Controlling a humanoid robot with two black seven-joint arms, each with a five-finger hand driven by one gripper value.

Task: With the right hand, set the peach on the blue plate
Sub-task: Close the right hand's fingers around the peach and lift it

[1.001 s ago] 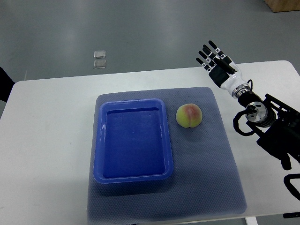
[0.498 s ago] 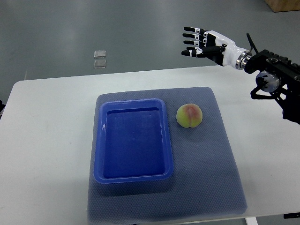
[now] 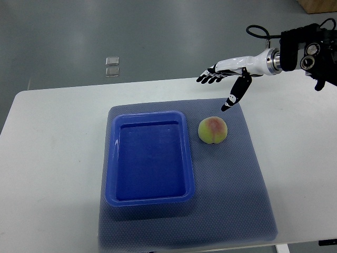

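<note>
A yellow-green peach with a red blush lies on the grey-blue mat, just right of the blue plate, a shallow rectangular tray that holds nothing. My right hand comes in from the upper right, above and slightly behind the peach. Its fingers are spread and its thumb points down toward the peach. It is not touching the peach and holds nothing. The left arm is out of view.
The mat lies on a white table. Two small clear square items lie on the grey floor beyond the table's far edge. The robot's black forearm is at the upper right.
My right hand has swung left and down, from above the table's far right edge to just above and behind the peach. The peach and plate have not moved.
</note>
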